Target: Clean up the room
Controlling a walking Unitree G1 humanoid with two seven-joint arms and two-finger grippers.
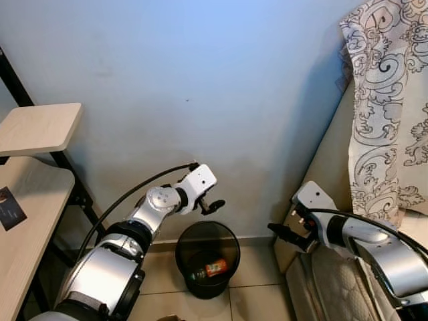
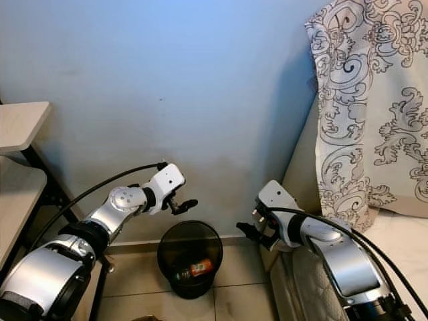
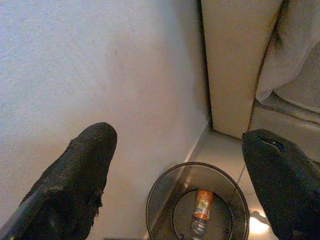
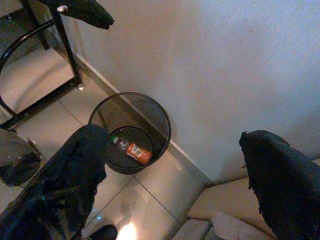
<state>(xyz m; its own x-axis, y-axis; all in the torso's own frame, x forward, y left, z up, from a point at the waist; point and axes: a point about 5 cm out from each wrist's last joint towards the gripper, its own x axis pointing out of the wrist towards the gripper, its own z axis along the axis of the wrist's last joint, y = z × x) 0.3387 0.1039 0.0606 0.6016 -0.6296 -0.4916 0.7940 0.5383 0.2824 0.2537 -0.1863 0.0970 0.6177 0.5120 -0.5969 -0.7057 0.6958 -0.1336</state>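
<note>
A black mesh waste bin [image 1: 207, 258] stands on the tiled floor against the pale blue wall. Inside it lies a bottle with an orange label [image 1: 212, 269], also seen from above as the bottle [image 3: 202, 207] in the left wrist view and the bottle [image 4: 134, 150] in the right wrist view. My left gripper [image 1: 212, 206] hangs just above the bin's rim, open with nothing between its fingers. My right gripper [image 1: 282, 234] is held to the right of the bin, near the bed's corner, also open and holding nothing.
A beige bed frame [image 1: 334, 167] with a patterned cover [image 1: 391, 107] stands at the right. A light wooden desk [image 1: 30, 200] on a black metal frame is at the left, with a small dark card [image 1: 9, 207] on it. Tiled floor [image 1: 254, 294] lies in front of the bin.
</note>
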